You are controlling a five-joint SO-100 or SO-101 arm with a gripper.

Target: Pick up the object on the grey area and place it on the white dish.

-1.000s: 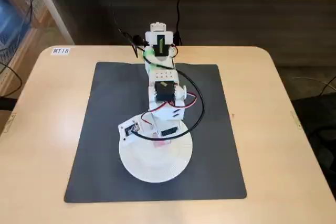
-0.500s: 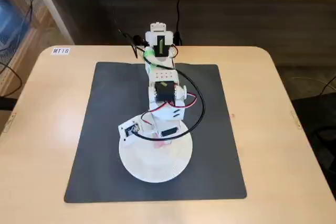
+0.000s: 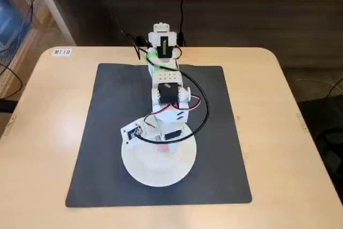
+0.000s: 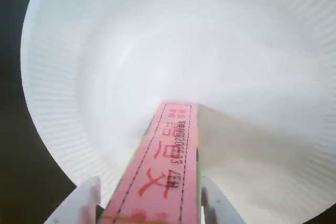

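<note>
Tool point(image 4: 149, 203) clamped on pink box point(image 4: 168, 156), a finger point(image 4: 84, 203) pressed to each long side, poised over white plate point(image 4: 63, 77). Held low and lengthwise, pale printed end forward, probably so release drops box flat inside rim rather than on dark mat point(image 3: 112, 122). Plate sits on mat, near its front edge, on wooden counter point(image 3: 43, 132).

Fixed view: arm body covers tool point(image 3: 166, 146) almost wholly; only sliver of pink box point(image 3: 167, 147) visible at plate point(image 3: 158, 172) far side. Wrist view: fingertips visible at bottom edge; gap between box and plate hard to judge. Print partly readable.
</note>
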